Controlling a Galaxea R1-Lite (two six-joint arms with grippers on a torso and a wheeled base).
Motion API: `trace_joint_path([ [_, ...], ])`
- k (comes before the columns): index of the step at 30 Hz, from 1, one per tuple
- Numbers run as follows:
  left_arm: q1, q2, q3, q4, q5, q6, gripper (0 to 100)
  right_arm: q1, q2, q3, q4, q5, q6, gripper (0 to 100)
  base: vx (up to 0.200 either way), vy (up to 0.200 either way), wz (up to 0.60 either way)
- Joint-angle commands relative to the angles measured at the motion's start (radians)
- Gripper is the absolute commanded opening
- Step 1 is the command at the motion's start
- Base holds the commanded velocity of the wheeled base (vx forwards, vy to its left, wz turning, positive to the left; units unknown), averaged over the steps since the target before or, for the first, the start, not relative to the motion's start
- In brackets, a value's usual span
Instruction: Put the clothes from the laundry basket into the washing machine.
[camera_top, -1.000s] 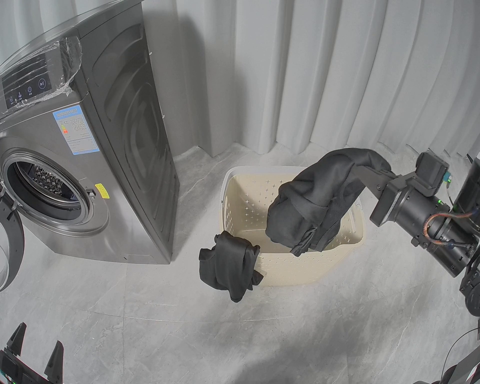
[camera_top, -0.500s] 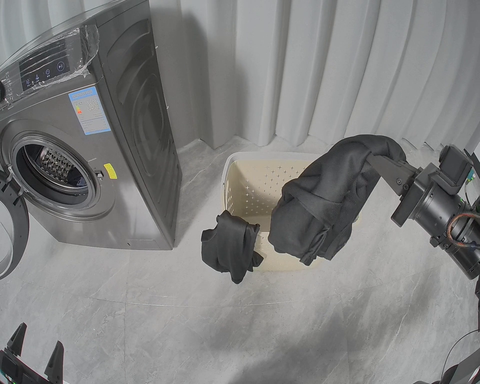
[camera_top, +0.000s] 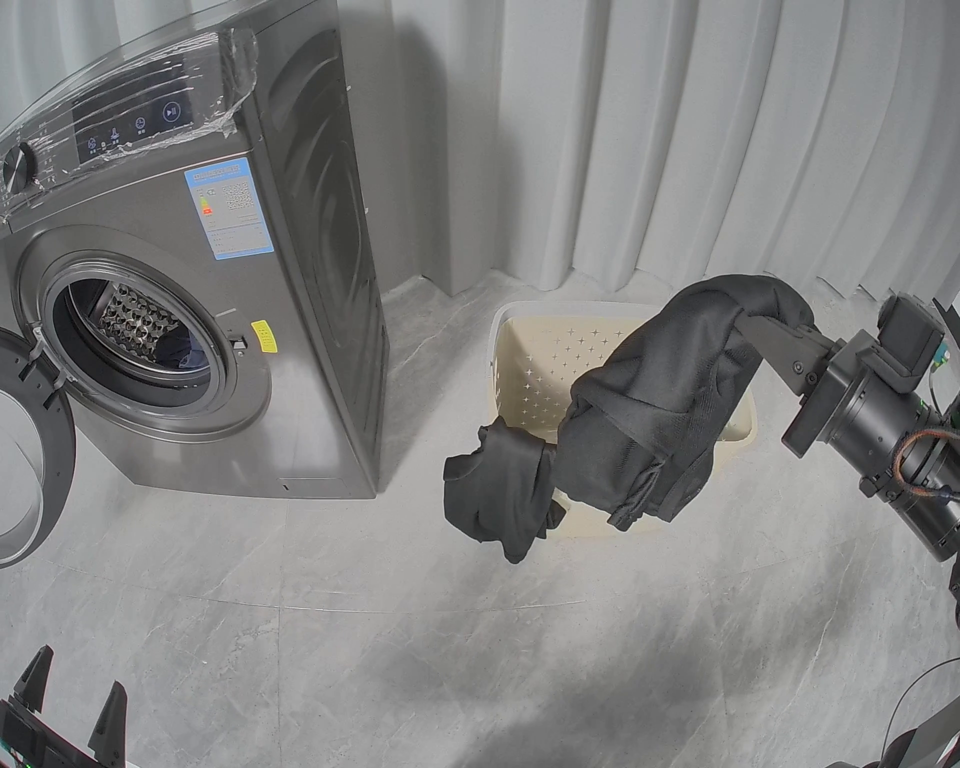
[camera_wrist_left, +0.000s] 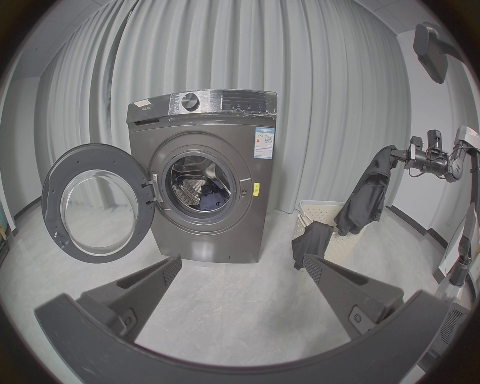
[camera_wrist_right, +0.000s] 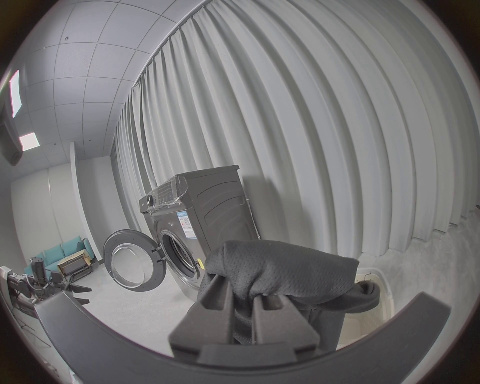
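My right gripper (camera_top: 752, 327) is shut on a dark grey garment (camera_top: 650, 410), which hangs in the air over the front of the cream laundry basket (camera_top: 530, 345). In the right wrist view the garment (camera_wrist_right: 280, 272) drapes over the closed fingers (camera_wrist_right: 215, 305). A second dark cloth (camera_top: 500, 490) hangs over the basket's front left rim. The grey washing machine (camera_top: 300, 250) stands at the left with its round door (camera_top: 30, 470) swung open and clothes inside the drum (camera_wrist_left: 210, 192). My left gripper (camera_top: 70, 705) is low at the bottom left, open and holding nothing.
White curtains (camera_top: 650, 130) line the wall behind the basket. Bare grey tiled floor (camera_top: 380, 640) lies between the machine, the basket and me. The open door juts out to the left of the drum opening.
The head camera has turned, so the machine and basket sit further right in the picture. My right gripper has lifted the garment higher and a little nearer over the basket.
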Motion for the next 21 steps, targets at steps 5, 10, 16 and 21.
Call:
trace_joint_path([
  [5, 0.000, -0.015, 0.016, 0.000, 0.000, 0.001, 100, 0.003, 0.005, 0.000, -0.001, 0.002, 0.000, 0, 0.000, 0.200, 0.00],
  [10, 0.000, -0.015, 0.016, 0.000, 0.000, 0.001, 100, 0.020, 0.012, 0.000, -0.003, 0.002, 0.000, 0, 0.000, 0.200, 0.00],
  [16, 0.000, -0.015, 0.016, 0.000, 0.000, 0.001, 100, 0.021, 0.021, 0.001, -0.024, 0.002, 0.000, 0, 0.000, 0.200, 0.00],
  [21, 0.000, -0.015, 0.016, 0.000, 0.000, 0.001, 100, 0.024, 0.021, 0.001, -0.024, 0.004, 0.000, 0, 0.000, 0.200, 0.00],
])
